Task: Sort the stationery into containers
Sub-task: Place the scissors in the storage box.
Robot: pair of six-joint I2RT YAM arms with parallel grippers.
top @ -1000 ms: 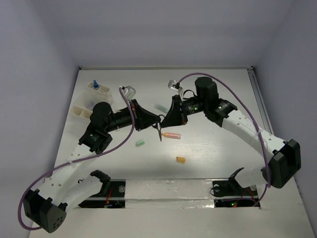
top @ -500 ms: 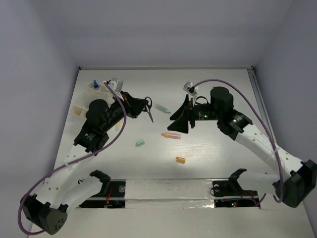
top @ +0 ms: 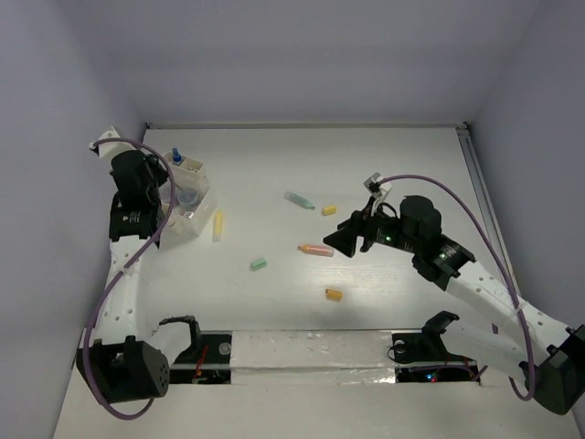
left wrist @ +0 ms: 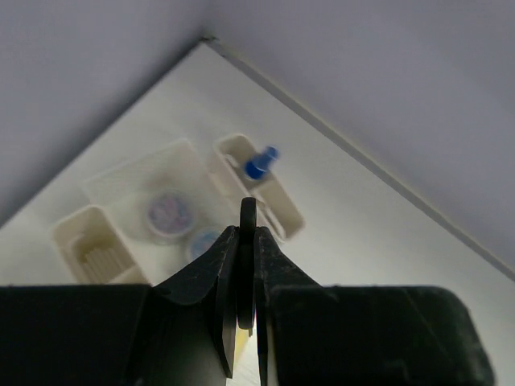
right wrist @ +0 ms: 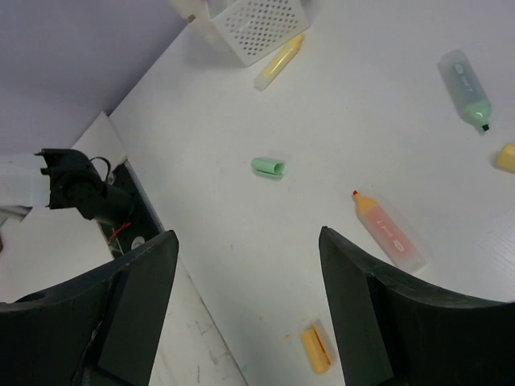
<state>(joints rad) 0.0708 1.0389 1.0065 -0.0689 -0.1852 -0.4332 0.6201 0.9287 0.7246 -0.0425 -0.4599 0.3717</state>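
My left gripper (left wrist: pixel 247 233) is shut on the thin black scissors (left wrist: pixel 248 211), high over the containers (left wrist: pixel 173 173) at the table's far left. One bin holds a blue-capped pen (left wrist: pixel 259 163), and the meshed bin holds two round jars (left wrist: pixel 168 214). In the top view the left gripper (top: pixel 137 212) stands beside the containers (top: pixel 194 203) and hides the scissors. My right gripper (right wrist: pixel 249 265) is open and empty above the table's middle. Near it lie a green marker cap, an orange-pink marker (right wrist: pixel 388 230) and an orange marker cap.
A yellow marker (top: pixel 218 225) lies just right of the bins. A green marker (top: pixel 299 199) and a yellow marker cap sit behind the right gripper (top: pixel 344 238). The back wall and left wall stand close behind the containers.
The right gripper opened, let go of the scissors and drew back to the right. The left arm swung the scissors from the table's middle to above the containers at far left.
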